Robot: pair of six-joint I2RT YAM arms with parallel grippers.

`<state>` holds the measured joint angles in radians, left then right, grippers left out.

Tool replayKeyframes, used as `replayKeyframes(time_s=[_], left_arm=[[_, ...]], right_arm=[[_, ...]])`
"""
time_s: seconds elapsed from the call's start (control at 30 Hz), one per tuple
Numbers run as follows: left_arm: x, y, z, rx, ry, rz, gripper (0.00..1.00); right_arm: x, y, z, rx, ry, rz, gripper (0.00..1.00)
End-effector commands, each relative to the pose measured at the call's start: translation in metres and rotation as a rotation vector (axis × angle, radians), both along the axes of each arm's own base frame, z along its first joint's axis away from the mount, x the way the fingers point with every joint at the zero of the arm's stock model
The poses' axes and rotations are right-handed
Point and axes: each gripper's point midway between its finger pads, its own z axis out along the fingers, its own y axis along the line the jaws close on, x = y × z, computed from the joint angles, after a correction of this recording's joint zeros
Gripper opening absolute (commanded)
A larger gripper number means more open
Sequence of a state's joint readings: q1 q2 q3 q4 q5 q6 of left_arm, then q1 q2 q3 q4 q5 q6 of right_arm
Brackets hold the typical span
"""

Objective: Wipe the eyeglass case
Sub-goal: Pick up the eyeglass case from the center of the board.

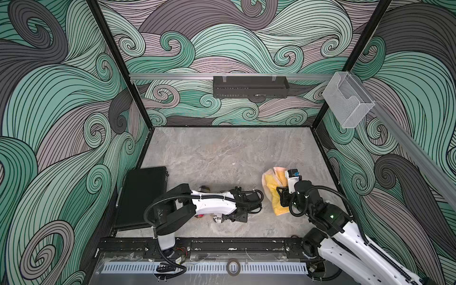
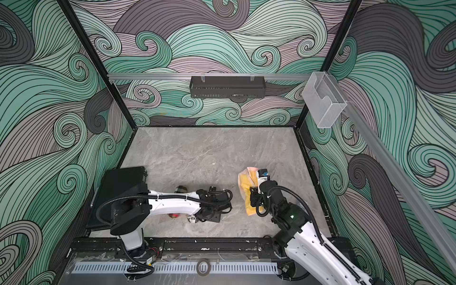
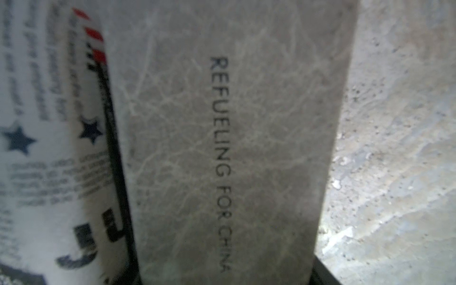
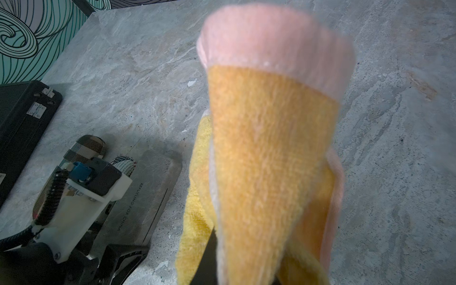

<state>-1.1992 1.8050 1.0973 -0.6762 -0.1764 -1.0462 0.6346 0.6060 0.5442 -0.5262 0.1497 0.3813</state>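
Note:
The grey eyeglass case [image 3: 222, 148] printed "REFUELING FOR CHINA" lies flat on the stone table; the right wrist view shows it as well [image 4: 148, 192]. My left gripper [image 3: 225, 278] has a black jaw against each long side of the case at its near end, closing on it. In both top views the left gripper [image 1: 239, 217] [image 2: 209, 217] points down over the case and hides it. My right gripper [image 1: 281, 197] is shut on a yellow cloth with a pink edge [image 4: 266, 148], which hangs to the right of the case [image 1: 272, 190], apart from it.
A white printed case [image 3: 49, 148] lies right beside the grey one, and a plaid case [image 4: 86, 148] beyond that. A black hard case [image 1: 143, 195] sits at the table's left edge. A black basket [image 1: 250, 86] and a clear holder [image 1: 345, 101] hang on the walls.

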Motion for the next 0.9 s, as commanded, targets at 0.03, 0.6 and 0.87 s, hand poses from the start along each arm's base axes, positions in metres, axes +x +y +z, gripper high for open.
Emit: replayKeyframes(time_s=[0.03, 0.6, 0.87], left_arm=[[0.009, -0.007, 0.015, -0.035, -0.068, -0.095, 0.62], [0.02, -0.027, 0.089, -0.323, -0.218, -0.655, 0.55], [0.022, -0.033, 0.09, -0.338, -0.252, -0.716, 0.5]], right_arm=[[-0.001, 0.007, 0.006, 0.028, -0.009, 0.036, 0.04], [-0.003, 0.057, 0.066, 0.103, 0.008, 0.285, 0.03], [-0.003, 0.09, 0.054, 0.155, 0.107, 0.405, 0.02]])
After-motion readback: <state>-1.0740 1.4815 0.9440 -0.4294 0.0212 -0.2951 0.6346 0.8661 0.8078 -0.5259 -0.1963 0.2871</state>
